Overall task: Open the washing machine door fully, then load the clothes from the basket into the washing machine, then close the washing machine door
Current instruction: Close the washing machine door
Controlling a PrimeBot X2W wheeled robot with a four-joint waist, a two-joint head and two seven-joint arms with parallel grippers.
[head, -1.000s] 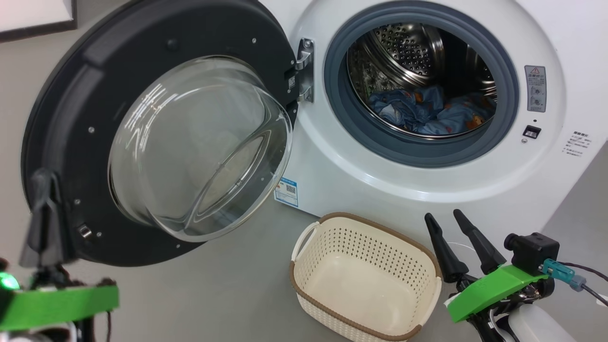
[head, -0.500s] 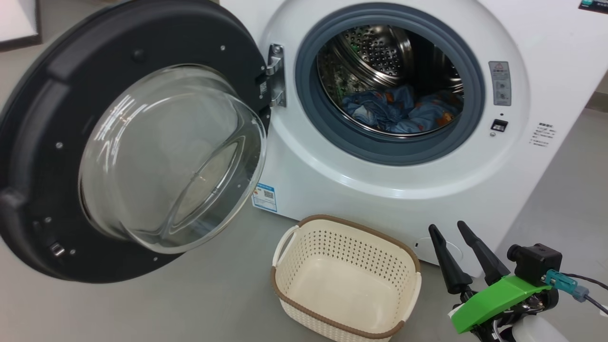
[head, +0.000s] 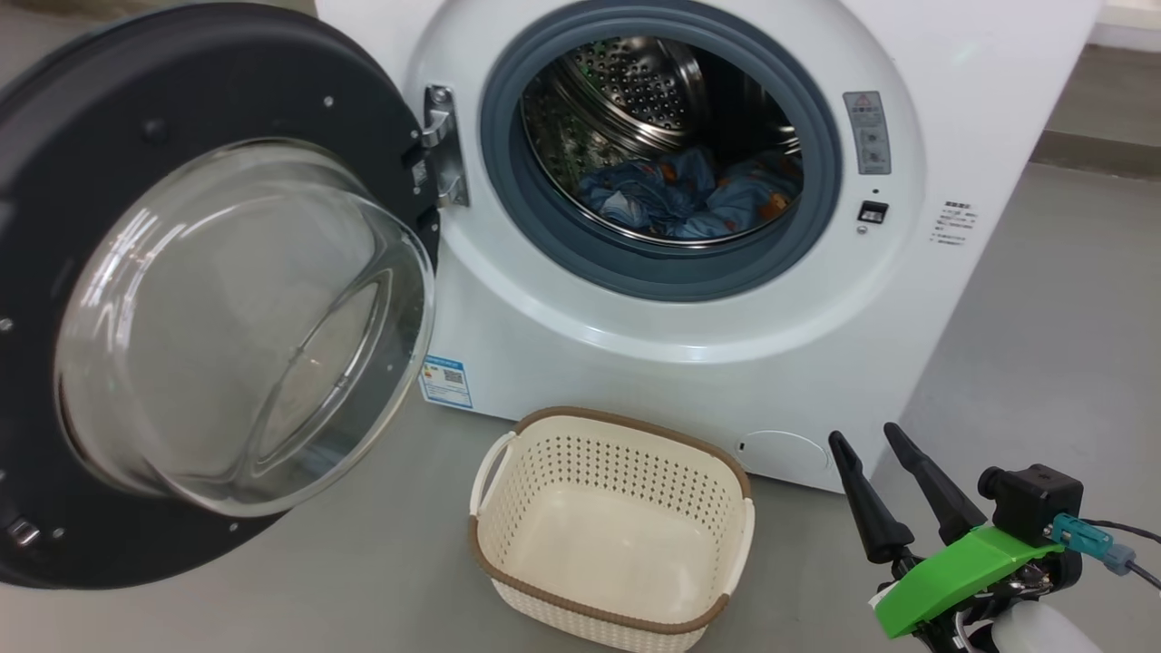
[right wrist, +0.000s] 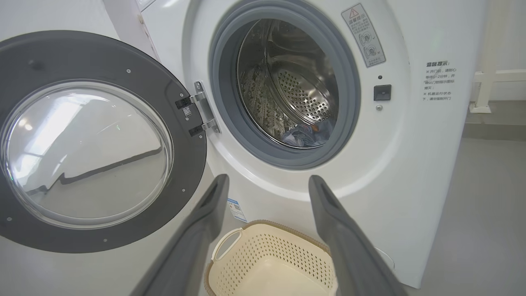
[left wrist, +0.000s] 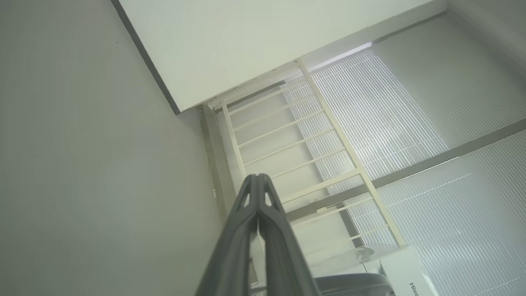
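The washing machine [head: 635, 354] stands white on a plain grey floor [head: 1043, 317] in the head view, its drum mouth toward twelve o'clock; the washing machine door [head: 181, 100] hangs swung wide on its hinge at nine o'clock of that mouth, glass bowl bulging outward; the clothes [head: 676, 195], blue and printed, lie heaped in the bottom of the steel drum; the basket [head: 626, 420] sits empty on the floor at six o'clock, just before the machine; the right gripper [head: 863, 433] rises at four o'clock, fingers spread and gripping nothing. In the left wrist view the left gripper [left wrist: 258, 181] has its fingers pressed together, bare, pointing at a grey wall [left wrist: 82, 164], a white railing [left wrist: 287, 135] and ribbed pale panels [left wrist: 411, 123]. In the right wrist view the spread fingers frame the machine's front; door at nine o'clock, basket at six, a scrap of the clothes low in the drum.
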